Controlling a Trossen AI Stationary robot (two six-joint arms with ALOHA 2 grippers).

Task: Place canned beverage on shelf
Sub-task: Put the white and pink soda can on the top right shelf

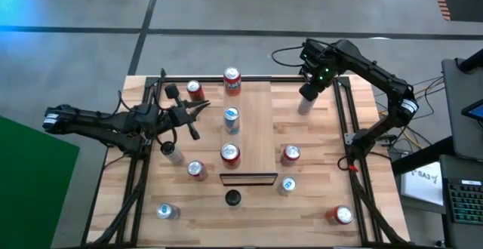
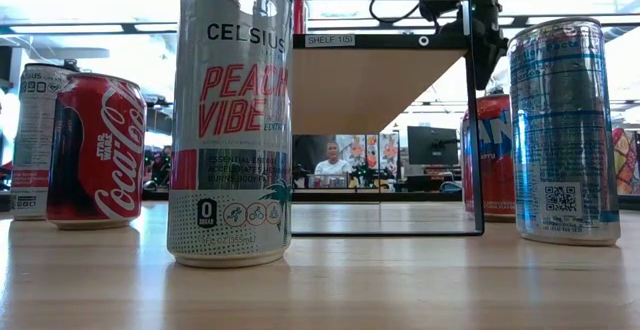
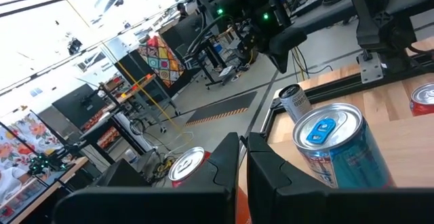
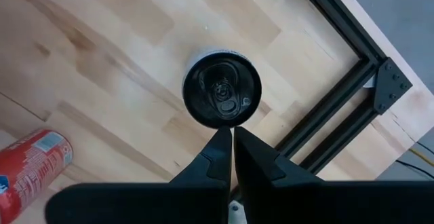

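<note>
The shelf (image 1: 249, 128) runs down the middle of the surface (image 1: 317, 211). On it stand three cans in a row: one (image 1: 232, 81) at the far end, one (image 1: 231, 120) in the middle, one (image 1: 230, 154) nearer the front. Another can (image 1: 290, 155) stands just right of the shelf, one (image 1: 197, 170) to its left. A can (image 1: 305, 106) stands below the right gripper (image 1: 309, 90); the left gripper (image 1: 202, 110) lies left of the shelf.

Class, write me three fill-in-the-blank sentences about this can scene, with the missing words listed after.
1. The fingers of the right gripper are ____.
2. Seen from above, the shelf carries ____ cans.
3. The tall can in the low view reads "PEACH ____".

Missing words: shut; three; VIBE
</note>
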